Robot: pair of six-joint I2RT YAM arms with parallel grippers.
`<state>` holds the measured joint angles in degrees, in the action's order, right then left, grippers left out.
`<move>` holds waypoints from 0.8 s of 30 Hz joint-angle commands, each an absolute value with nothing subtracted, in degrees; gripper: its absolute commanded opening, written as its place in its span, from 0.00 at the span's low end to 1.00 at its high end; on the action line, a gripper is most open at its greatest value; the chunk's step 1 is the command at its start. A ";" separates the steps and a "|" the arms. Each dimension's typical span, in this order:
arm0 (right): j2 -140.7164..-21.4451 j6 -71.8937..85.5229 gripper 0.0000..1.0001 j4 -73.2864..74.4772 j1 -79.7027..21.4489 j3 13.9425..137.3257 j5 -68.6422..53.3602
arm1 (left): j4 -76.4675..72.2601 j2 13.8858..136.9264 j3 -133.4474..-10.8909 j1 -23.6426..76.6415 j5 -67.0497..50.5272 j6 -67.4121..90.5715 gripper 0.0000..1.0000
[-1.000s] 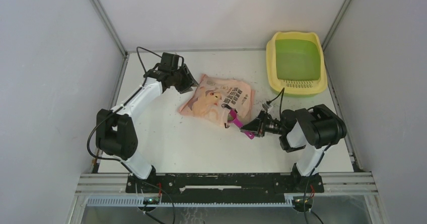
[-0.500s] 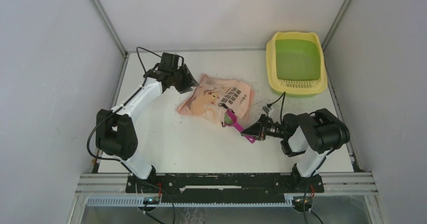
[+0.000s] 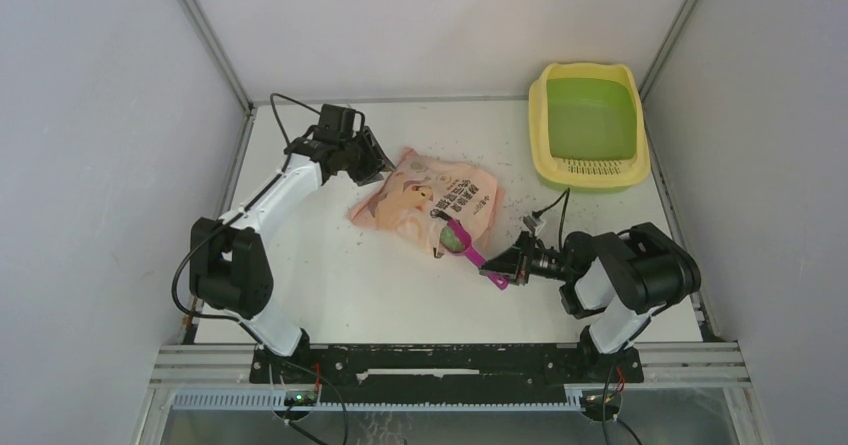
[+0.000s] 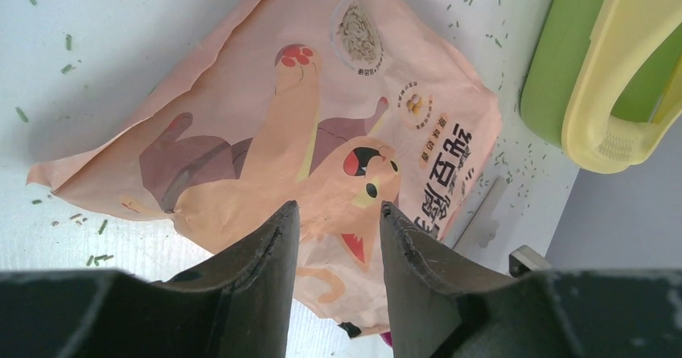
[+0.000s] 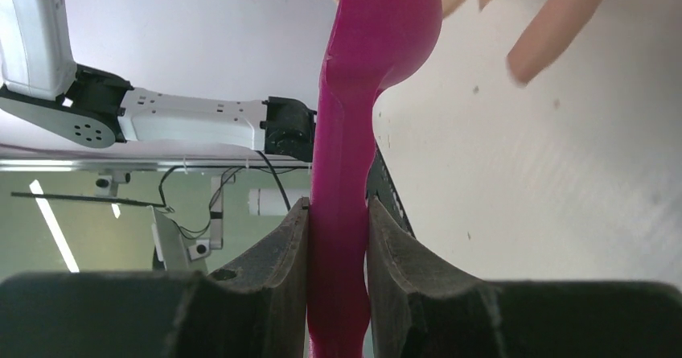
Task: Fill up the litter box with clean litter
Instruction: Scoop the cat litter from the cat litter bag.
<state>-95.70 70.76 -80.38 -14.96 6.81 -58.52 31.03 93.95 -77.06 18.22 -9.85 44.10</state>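
Note:
The litter box (image 3: 540, 135), yellow-rimmed with a bare green basin, stands at the back right and also shows in the left wrist view (image 4: 611, 92). A peach-pink printed bag (image 3: 425, 193) lies mid-table. My right gripper (image 3: 507, 266) is shut on the handle of a magenta scoop (image 3: 470, 250), gripped between its fingers (image 5: 338, 205). The scoop's bowl sits at the bag's near edge with greenish litter (image 3: 456, 235) in it. My left gripper (image 3: 378, 168) is at the bag's far-left corner. Its jaws (image 4: 338, 213) stand apart, the bag's print (image 4: 322, 133) showing between them.
Loose litter granules (image 4: 507, 157) are scattered on the white table round the bag. Grey enclosure walls close in the left, back and right sides. A metal rail (image 3: 450, 360) with the arm bases runs along the near edge. A cable (image 3: 555, 205) loops from the right wrist.
My right gripper has drawn the scoop a little leftward and toward the near edge, and the bag has shifted slightly left with it. The left arm has not moved.

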 commanded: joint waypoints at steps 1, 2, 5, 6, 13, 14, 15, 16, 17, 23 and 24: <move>-92.02 72.19 0.00 -86.32 -13.29 2.55 -58.80 | 29.55 90.46 -77.22 18.19 -11.74 44.65 0.46; -91.31 72.57 0.00 -86.38 -12.93 1.66 -58.81 | 29.41 90.30 -77.07 18.19 -11.86 44.71 0.46; -88.26 73.47 0.00 -85.68 -12.14 -1.00 -58.57 | 29.27 89.31 -76.60 18.21 -12.16 44.67 0.47; -87.15 73.55 0.00 -85.03 -12.01 -1.78 -58.54 | 29.31 88.87 -76.41 18.22 -12.25 44.59 0.47; -70.89 69.39 0.00 -65.24 -9.47 -4.50 -58.50 | 29.58 83.59 -75.13 17.77 -11.64 43.02 0.62; -65.26 67.98 0.00 -58.47 -9.12 -4.37 -58.35 | 29.75 82.86 -74.99 17.57 -11.49 42.79 0.66; -60.62 67.22 0.00 -54.59 -8.80 -3.92 -58.25 | 29.98 81.99 -74.83 17.41 -11.31 42.61 0.68; -55.40 65.29 0.00 -45.59 -8.64 -2.99 -58.00 | 30.17 81.21 -74.73 17.18 -11.10 42.50 0.72; -49.87 63.08 0.00 -36.78 -8.42 -1.68 -57.46 | 30.30 80.42 -74.60 16.99 -11.06 42.32 0.93; -28.36 56.05 0.00 -4.81 -5.91 8.46 -56.37 | 30.71 76.85 -74.09 16.10 -12.65 42.06 1.00; -28.02 56.79 0.00 -4.26 -5.31 8.95 -57.20 | 30.83 76.53 -74.15 16.11 -12.93 41.93 1.00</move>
